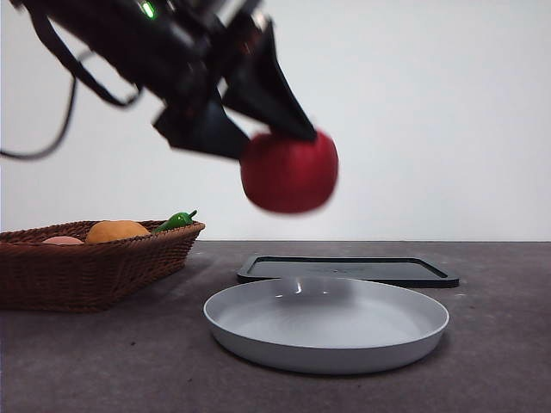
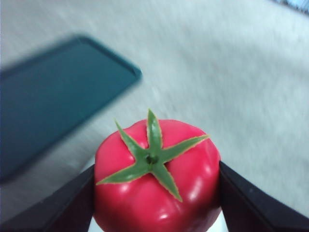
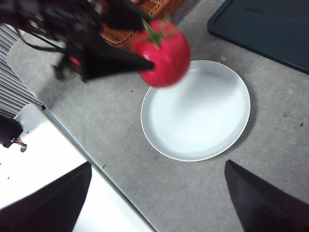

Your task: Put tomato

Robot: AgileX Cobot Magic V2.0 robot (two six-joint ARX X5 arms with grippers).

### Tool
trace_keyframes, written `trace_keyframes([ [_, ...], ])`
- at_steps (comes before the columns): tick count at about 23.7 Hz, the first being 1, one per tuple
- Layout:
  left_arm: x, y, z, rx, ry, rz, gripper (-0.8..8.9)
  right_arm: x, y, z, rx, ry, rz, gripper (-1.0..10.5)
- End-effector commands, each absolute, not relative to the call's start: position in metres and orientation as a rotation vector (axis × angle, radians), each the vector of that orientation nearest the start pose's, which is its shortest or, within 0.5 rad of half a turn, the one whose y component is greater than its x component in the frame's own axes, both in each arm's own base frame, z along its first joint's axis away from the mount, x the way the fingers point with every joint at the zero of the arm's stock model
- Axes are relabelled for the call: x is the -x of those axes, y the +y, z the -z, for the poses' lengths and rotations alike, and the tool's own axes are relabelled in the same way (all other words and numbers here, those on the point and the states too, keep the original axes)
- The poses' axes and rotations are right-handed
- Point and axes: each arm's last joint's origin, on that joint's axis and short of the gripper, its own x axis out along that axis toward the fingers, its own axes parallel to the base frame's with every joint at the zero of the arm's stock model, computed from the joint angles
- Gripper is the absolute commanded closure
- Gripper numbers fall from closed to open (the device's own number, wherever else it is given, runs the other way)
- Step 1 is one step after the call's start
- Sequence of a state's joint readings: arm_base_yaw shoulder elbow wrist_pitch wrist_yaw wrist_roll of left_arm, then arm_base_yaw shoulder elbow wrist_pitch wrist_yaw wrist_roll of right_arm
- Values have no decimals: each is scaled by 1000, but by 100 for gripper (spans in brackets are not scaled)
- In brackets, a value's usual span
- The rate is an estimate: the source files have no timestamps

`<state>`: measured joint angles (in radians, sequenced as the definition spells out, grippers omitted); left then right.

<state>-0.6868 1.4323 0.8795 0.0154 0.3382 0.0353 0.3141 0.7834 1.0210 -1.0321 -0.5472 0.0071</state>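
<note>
Front view, left gripper [image 1: 274,144]: enters from upper left of frame, big and dark, slanting down toward centre; two black jaws closed against the tomato [image 1: 289,172], one above it, one behind and to its left.
Front view, tomato: red, slightly blurred, held in the air at upper centre, clear of the table, above the left half of the white plate [image 1: 327,334].
Front view, white plate: empty, lower centre on the grey table [image 1: 499,361].
Front view, dark tray [image 1: 349,270]: flat, just behind the plate.
Front view, basket [image 1: 90,267]: woven, at left edge; holds an orange fruit [image 1: 116,231], a green chili [image 1: 176,220] and a pale rounded item, partly hidden.

Left wrist view, left gripper [image 2: 155,195]: jaws rise from lower left and lower right, pressed on opposite flanks of the tomato [image 2: 157,188].
Left wrist view, tomato: fills lower centre, green star-shaped stem facing the camera, squarely between the jaws.
Left wrist view, dark tray [image 2: 53,96]: blurred, upper left.

Right wrist view, right gripper [image 3: 157,203]: jaw tips at lower left and lower right corners, set wide apart, nothing between them.
Right wrist view, left gripper [image 3: 145,55]: upper left, gripping the tomato [image 3: 164,53].
Right wrist view, tomato: over the upper left rim of the white plate [image 3: 217,140].
Right wrist view, basket [image 3: 149,9]: top centre, partly hidden.
Right wrist view, dark tray [image 3: 270,29]: upper right.
</note>
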Motion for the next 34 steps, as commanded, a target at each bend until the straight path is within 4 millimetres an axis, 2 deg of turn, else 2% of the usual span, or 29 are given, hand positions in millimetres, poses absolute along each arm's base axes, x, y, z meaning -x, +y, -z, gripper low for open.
trace_keyframes([
  [1,-235,-214,-227,-136,554,1028,569,-112,53,-345,-94,795,-822,508],
  [8,-242,-231,-191,-159,626,1045,568,-112,53,-345,-95,796,-821,508],
  [18,-245,-236,-171,-182,687,1046,559,-112,53,-345,-95,796,-822,508],
  [19,-244,-236,-171,-181,688,1047,534,-112,53,-345,-95,796,-822,508],
  [21,-243,-237,-171,-182,687,1052,402,-112,53,-345,-95,796,-822,508],
  [22,-243,-238,-171,-181,687,1053,371,-112,53,-345,-96,796,-822,508],
  [26,-243,-237,-174,-148,696,1041,370,-112,53,-345,-95,797,-822,508],
  [34,-243,-226,-200,-129,651,1021,370,-112,53,-345,-95,797,-822,508],
])
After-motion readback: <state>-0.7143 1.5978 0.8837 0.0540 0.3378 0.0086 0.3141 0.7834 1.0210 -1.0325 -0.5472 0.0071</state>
